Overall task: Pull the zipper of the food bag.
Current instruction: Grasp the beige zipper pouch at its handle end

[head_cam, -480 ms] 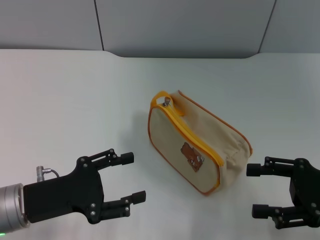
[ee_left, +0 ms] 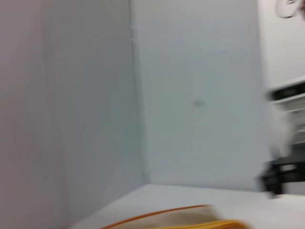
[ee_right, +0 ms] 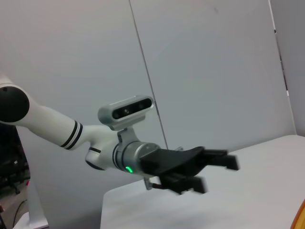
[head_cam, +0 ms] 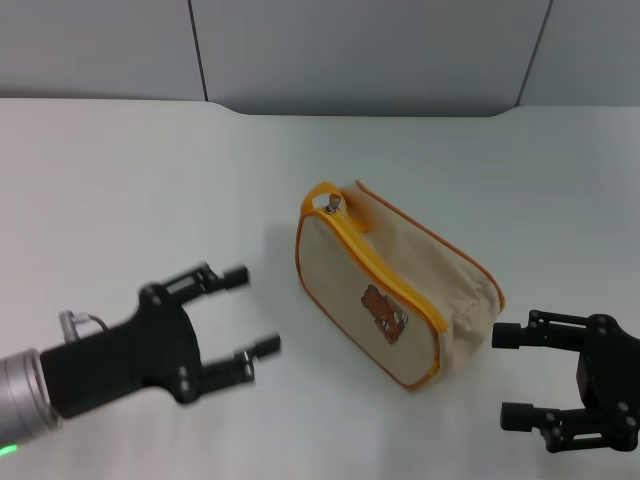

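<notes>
The food bag (head_cam: 410, 290) is a boxy beige canvas bag with orange piping, lying on the white table with its bear-print face towards me. The yellow-orange zipper (head_cam: 385, 275) runs along the top edge of that face, and its small silver pull tab (head_cam: 332, 204) sits at the far left end. My left gripper (head_cam: 242, 310) is open, low over the table to the left of the bag; it also shows in the right wrist view (ee_right: 217, 172). My right gripper (head_cam: 512, 375) is open at the bag's near right end. The bag's orange edge (ee_left: 181, 215) shows in the left wrist view.
The white table (head_cam: 150, 190) ends at a grey panelled wall (head_cam: 350, 50) behind. The right wrist view shows my left arm with its wrist camera (ee_right: 126, 112) and a sliver of the bag's orange edge (ee_right: 300, 217).
My left gripper has moved a little away from me and to the left, still open. The right gripper and the bag have barely moved.
</notes>
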